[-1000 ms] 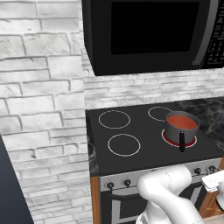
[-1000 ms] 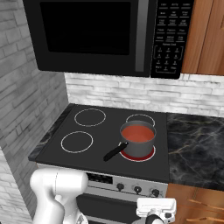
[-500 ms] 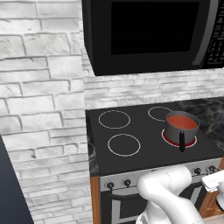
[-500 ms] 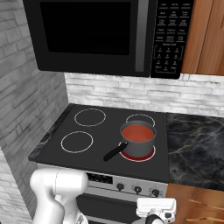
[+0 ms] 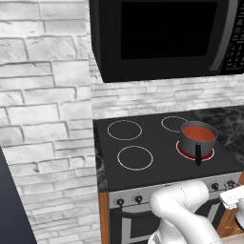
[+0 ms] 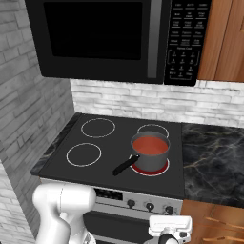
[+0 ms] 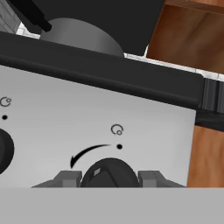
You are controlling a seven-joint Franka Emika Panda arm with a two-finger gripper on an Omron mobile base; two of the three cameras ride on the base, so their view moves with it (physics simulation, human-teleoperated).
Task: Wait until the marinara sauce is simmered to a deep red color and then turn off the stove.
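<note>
You have the stove (image 6: 109, 162) with 4 ring burners; the 2 left rings are bare. At about 4 o'clock on the cooktop, the pot (image 6: 150, 152) sits on the front right burner (image 6: 162, 167), which glows red, its black handle (image 6: 126, 166) pointing toward 7 o'clock in the right base view. The sauce (image 6: 149, 145) inside it reads orange-red. Above hangs the microwave (image 6: 109, 38). In your hand view, a knob (image 7: 105, 174) on the silver panel (image 7: 52, 131) sits at 6 o'clock, and the gripper (image 7: 106, 179) has 1 finger on each side of it; you cannot tell if they touch it.
</note>
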